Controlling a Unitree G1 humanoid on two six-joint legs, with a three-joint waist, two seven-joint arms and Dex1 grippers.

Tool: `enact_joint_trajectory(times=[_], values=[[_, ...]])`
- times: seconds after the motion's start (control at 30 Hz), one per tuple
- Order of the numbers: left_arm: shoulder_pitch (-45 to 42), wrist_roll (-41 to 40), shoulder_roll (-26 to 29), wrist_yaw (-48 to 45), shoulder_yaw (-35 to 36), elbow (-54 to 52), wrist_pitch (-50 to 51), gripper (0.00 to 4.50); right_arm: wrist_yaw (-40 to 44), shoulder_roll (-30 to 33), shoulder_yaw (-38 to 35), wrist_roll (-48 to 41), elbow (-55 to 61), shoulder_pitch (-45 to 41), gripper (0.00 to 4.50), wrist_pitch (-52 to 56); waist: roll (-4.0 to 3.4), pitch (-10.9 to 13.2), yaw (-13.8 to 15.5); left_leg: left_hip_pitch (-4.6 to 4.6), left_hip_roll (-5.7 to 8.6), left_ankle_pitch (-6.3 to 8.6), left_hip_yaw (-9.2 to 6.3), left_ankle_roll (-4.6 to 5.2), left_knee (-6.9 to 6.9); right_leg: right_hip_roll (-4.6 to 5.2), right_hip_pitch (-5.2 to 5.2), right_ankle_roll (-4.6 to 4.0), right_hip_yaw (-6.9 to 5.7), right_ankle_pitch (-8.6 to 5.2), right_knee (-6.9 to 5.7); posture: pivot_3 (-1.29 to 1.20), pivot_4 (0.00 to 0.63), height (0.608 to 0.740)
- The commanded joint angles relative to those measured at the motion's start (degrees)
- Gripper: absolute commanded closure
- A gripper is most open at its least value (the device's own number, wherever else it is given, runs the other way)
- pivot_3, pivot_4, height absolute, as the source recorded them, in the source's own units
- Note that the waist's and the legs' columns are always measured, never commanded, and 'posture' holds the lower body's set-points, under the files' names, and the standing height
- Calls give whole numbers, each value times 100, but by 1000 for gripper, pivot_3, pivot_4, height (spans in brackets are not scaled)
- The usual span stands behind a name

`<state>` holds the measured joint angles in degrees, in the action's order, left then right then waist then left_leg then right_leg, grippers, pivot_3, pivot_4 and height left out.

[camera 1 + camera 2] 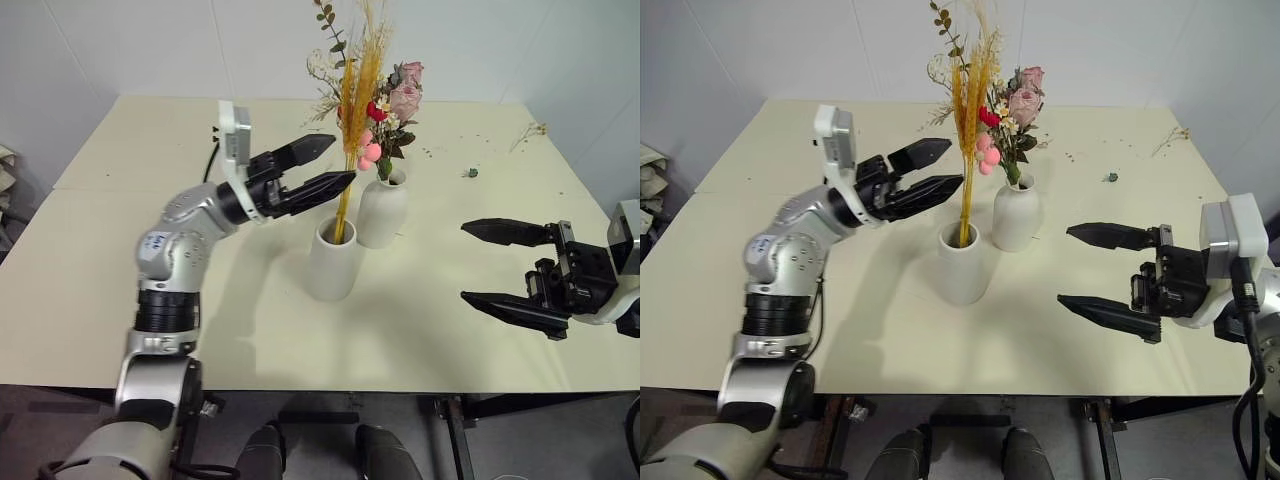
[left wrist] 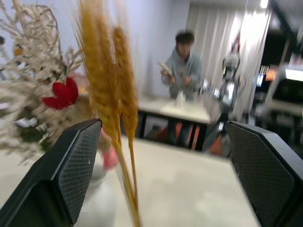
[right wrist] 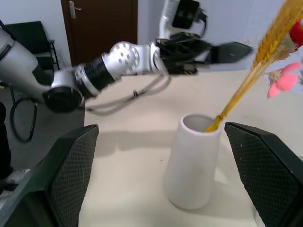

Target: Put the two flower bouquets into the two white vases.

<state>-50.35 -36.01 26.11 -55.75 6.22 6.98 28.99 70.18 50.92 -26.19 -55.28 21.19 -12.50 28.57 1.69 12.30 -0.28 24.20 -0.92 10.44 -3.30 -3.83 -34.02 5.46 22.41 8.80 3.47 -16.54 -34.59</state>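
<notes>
Standing in wide vase (image 1: 332, 262): wheat bunch (image 1: 356, 120), left gripper (image 1: 322, 168) wide open at nine o'clock, empty. Rose bunch (image 1: 1016, 120) sits in bottle vase (image 1: 1017, 214). Right gripper (image 3: 161, 179) gapes empty. Probably done; next, withdrawing without snagging stalks.

The wheat stalks (image 2: 106, 94) and a person (image 2: 182, 71) behind them are blurred.

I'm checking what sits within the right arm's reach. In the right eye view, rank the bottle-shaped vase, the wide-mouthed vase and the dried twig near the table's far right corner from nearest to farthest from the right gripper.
From the right gripper:
1. Bottle-shaped vase, just beyond its upper finger, holding the rose bunch.
2. Wide-mouthed vase, further left, holding the wheat stalks.
3. Dried twig, at the far right corner.
</notes>
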Motion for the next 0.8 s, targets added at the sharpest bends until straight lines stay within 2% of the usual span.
enact_joint_trajectory(times=[0.03, 0.17, 0.27, 0.43, 0.57, 0.8], values=[[-144, 245, 394, 47, 207, -68, -260, 24, 199, 147, -344, 80, -279, -16, 0, -209, 0, 0, 9, 0, 0, 0, 0, 0, 0, 0, 0, -5, 0, -3, 1, 0, 150, 740], [14, 267, 961, 203, 599, -59, -132, 24, 275, 138, -557, 289, -915, 31, 0, -395, 1, 0, 18, 2, 0, 0, -1, 0, 0, 2, -2, -6, -1, -3, 3, 0, 150, 740], [246, 354, 1270, -65, 811, 299, -577, 24, 411, 210, -681, 522, -1436, 76, 0, -598, -2, -1, 6, -1, 0, 0, 0, 1, 7, 2, 0, -3, 0, -2, 2, 0, 150, 740], [208, 479, 1497, -822, 992, 1666, -1436, 24, 457, 269, -931, 815, -2156, 82, 0, -874, -2, -1, 4, -5, -1, -1, 1, 1, 8, 0, 3, -7, -2, -4, -8, 0, 150, 740], [40, 518, 1847, -1812, 975, 2964, -1613, 24, 446, 315, -1095, 823, -2077, 226, 0, -837, -3, -1, -11, -4, -2, -2, 2, 2, 8, 1, 6, -15, -1, -7, -9, 0, 150, 740], [-235, 819, 2202, -2744, 840, 4058, -1871, 24, 346, 273, -1269, 756, -1766, 393, 0, -730, -2, -1, -12, -3, -2, -1, 3, 2, 13, 1, 9, -11, -3, -5, -11, 0, 150, 740]])
